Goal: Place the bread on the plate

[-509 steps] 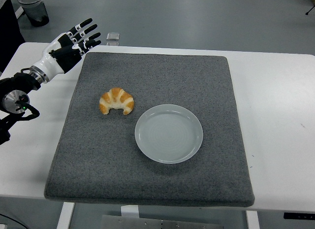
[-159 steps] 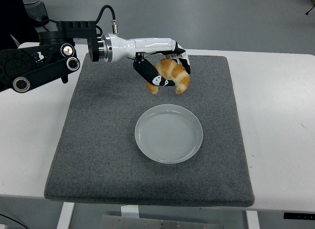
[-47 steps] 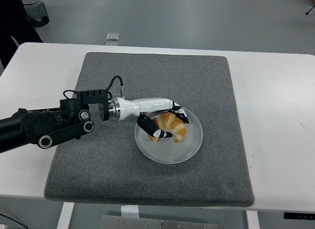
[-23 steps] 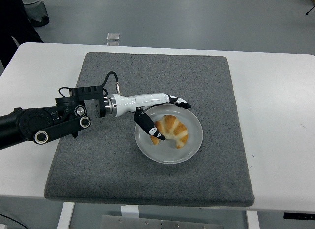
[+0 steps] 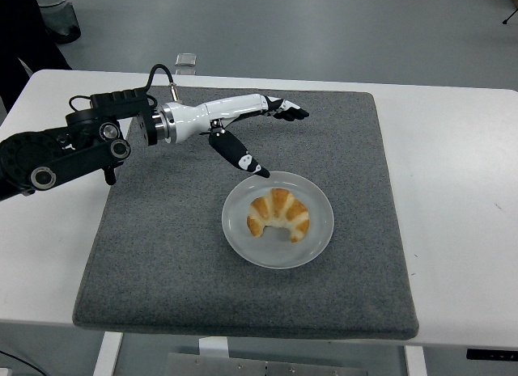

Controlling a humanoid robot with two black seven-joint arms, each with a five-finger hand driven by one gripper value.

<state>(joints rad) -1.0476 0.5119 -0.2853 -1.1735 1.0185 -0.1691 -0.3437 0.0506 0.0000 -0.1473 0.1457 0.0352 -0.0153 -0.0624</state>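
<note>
While the crescent-shaped, flaky bread (image 5: 279,216) lies on the smooth round plate (image 5: 317,239), the left hand (image 5: 247,129) hovers, fingers (image 5: 290,111) released

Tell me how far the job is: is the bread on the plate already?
Done: the bread lies on the plate, nothing gripping it. In hand: nothing; the left hand hangs open above the mat, apart from the plate. Left: only pulling the arm away.
</note>
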